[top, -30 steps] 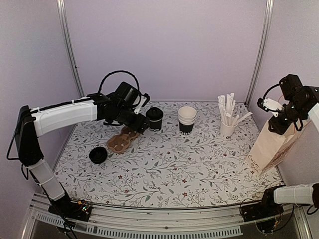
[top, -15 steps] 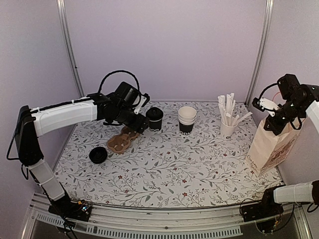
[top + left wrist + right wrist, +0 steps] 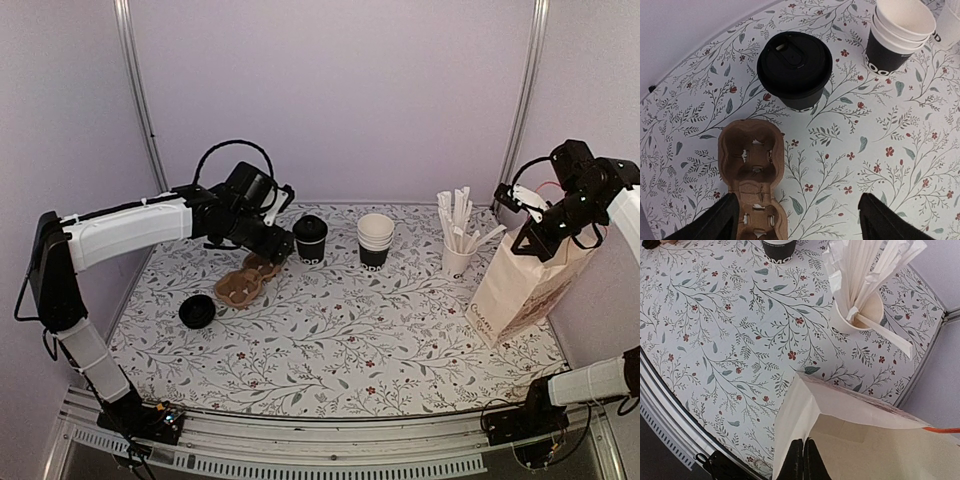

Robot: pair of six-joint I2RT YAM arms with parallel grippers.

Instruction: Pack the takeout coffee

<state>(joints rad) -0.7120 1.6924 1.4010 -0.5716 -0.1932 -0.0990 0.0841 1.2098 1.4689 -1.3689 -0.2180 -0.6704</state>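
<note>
Top external view: the takeout coffee stands upright on the flower-print table, toward the back and left of centre, with its black lid on. In the left wrist view the same cup shows its lid from above, apart from everything round it. To its right stands a stack of nested lidless cups, white above and black below, near it but not touching. On its near-left side lies a brown cardboard cup carrier, two wells in a row, flat on the table and just beside the cup. Further to the near left a loose black lid lies on the table, close beside the carrier.

The left gripper hangs over the far end of the carrier, just left of the coffee. Its fingers are spread wide and hold nothing.

At the right back a white cup of pale sticks stands upright. Just beside it, to the right, a paper bag with print on its side leans with its top toward the right. The right gripper is at the bag's top edge. In the right wrist view its fingers are pressed together, pinching the rim of the bag's open mouth.
</note>
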